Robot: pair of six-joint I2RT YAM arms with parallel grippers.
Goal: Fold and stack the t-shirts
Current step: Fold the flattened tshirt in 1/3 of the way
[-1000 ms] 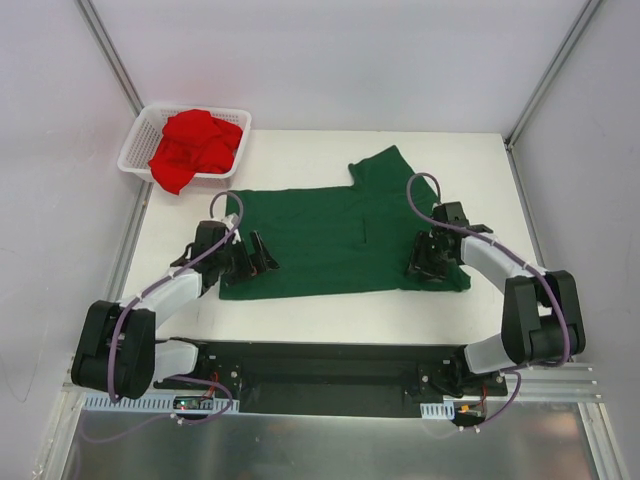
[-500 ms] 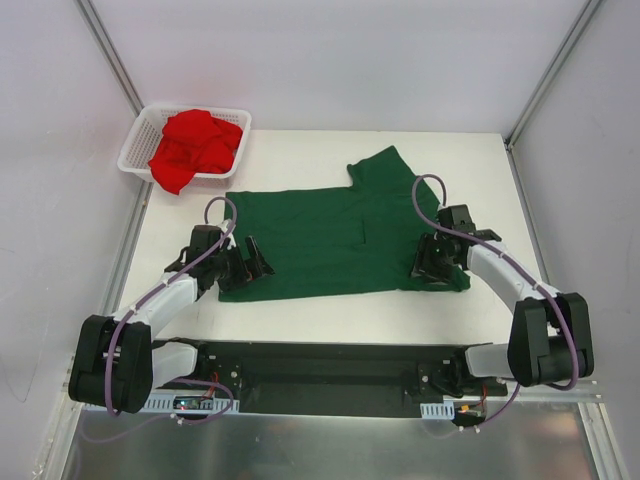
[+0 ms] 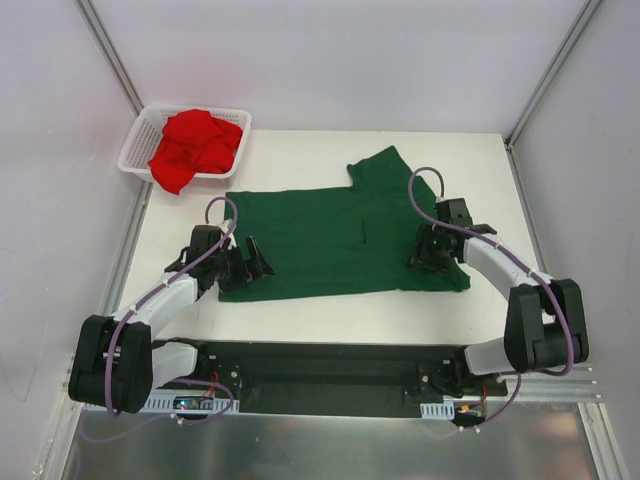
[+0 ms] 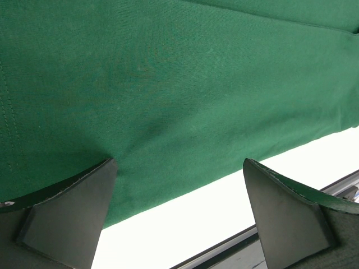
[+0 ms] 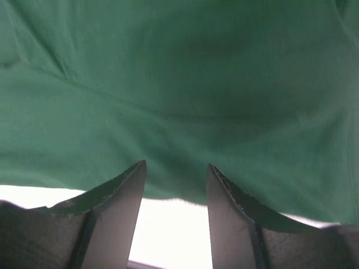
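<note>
A dark green t-shirt (image 3: 340,235) lies spread flat on the white table, one sleeve pointing to the far side. My left gripper (image 3: 257,262) is open at the shirt's near left corner; in the left wrist view the left gripper (image 4: 179,161) has its wide-apart fingers over the green t-shirt's (image 4: 168,84) near hem, one tip on cloth. My right gripper (image 3: 432,254) rests low on the shirt's near right part, jaws partly apart and empty; in its wrist view the right gripper (image 5: 176,165) touches the green t-shirt (image 5: 179,84) at the hem. A crumpled red t-shirt (image 3: 195,145) fills a basket.
The white mesh basket (image 3: 130,158) stands at the far left corner of the table (image 3: 300,150). A black base rail (image 3: 330,362) runs along the near edge. Metal frame posts rise at the far left and far right corners.
The left arm has barely moved. The right gripper has shifted a little toward the far side on the shirt. The shirt lies unchanged.
</note>
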